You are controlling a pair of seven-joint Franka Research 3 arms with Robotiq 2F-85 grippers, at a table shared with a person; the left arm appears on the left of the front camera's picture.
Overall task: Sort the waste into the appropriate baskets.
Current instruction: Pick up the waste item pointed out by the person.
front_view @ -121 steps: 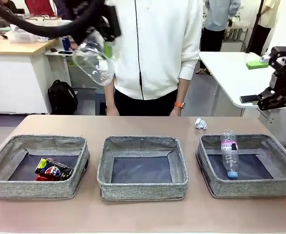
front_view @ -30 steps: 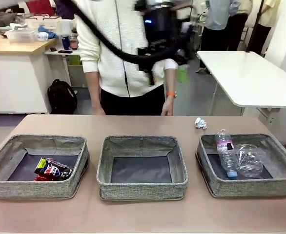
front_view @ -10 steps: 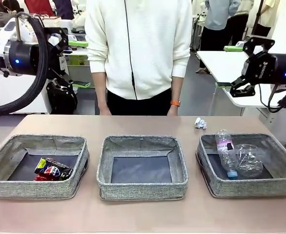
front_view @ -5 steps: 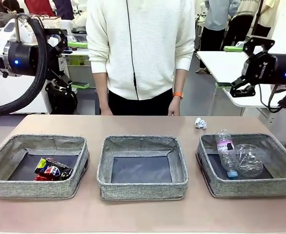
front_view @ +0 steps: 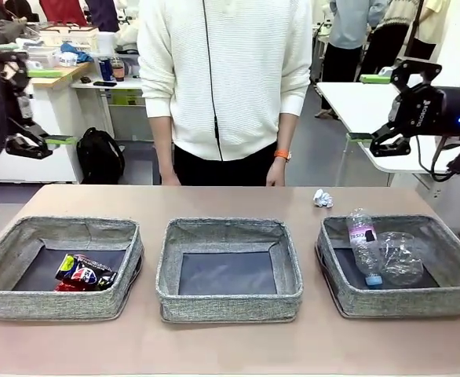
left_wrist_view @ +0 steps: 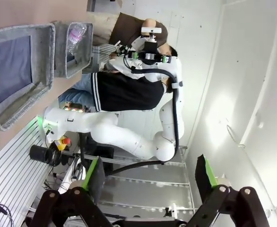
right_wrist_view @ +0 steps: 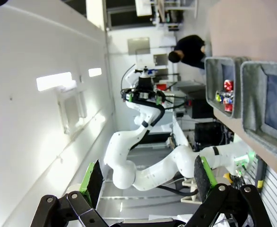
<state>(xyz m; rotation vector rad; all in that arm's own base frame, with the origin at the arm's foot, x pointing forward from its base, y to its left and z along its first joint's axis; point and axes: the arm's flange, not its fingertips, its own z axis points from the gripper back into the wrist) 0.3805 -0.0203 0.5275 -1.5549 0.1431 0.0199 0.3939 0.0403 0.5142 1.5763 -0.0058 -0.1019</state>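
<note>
Three grey baskets stand in a row on the table: left [front_view: 57, 305], middle [front_view: 228, 306], right [front_view: 403, 302]. The crushed red and dark-blue cans [front_view: 85, 272] lie in the left basket. In the right basket lie the clear bottle [front_view: 365, 245] and the clear cup [front_view: 401, 258]. A white paper wad [front_view: 323, 198] rests on the table behind the right basket. My left gripper [front_view: 53, 107] hangs high at the far left, open and empty. High on the right, my right gripper [front_view: 367, 107] is open and empty too. Each wrist view shows its own gripper, left [left_wrist_view: 149, 175] and right [right_wrist_view: 147, 182], open on nothing.
A person in a white sweater [front_view: 226, 78] stands at the far edge, hands down by the sides. The middle basket's bottom is bare. In the right wrist view the cans [right_wrist_view: 227, 92] show in the far basket; in the left wrist view the bottle [left_wrist_view: 77, 33] shows.
My left arm has swung left toward the picture's edge over the last half second. The right arm has stayed put. The waste has not moved in the last second.
</note>
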